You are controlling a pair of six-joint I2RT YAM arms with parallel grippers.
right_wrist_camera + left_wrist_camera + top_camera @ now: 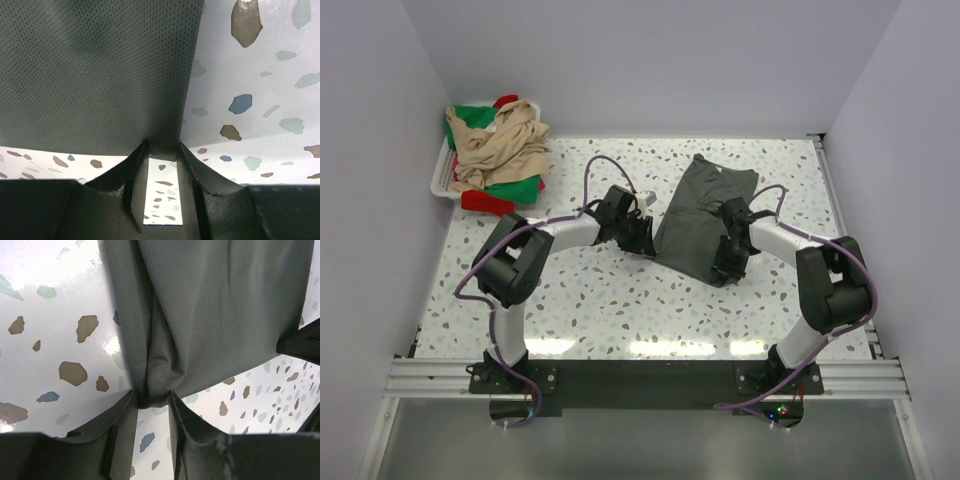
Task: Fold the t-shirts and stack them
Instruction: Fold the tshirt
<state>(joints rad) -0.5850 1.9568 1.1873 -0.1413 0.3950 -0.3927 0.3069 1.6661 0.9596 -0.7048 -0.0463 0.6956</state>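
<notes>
1. The table (620,300) is showing a white terrazzo top flecked with brown, blue and pale green chips, and glare is shining off it along the near edge.
2. Plain pale walls (650,60) are enclosing it on the left, far and right sides.
3. The dark grey t-shirt (695,215) is lying right of centre on the table, partly folded (its mesh weave is showing up close in both wrist views).
4. The left gripper (152,397) is closing on a bunched fold at the shirt's near-left edge.
5. The right gripper (162,147) is closing on the shirt's near-right corner.
6. At the far-left corner, a white basket (440,180) is holding a heaped beige t-shirt (500,145), a green t-shirt (515,190) and a red t-shirt (485,202).
</notes>
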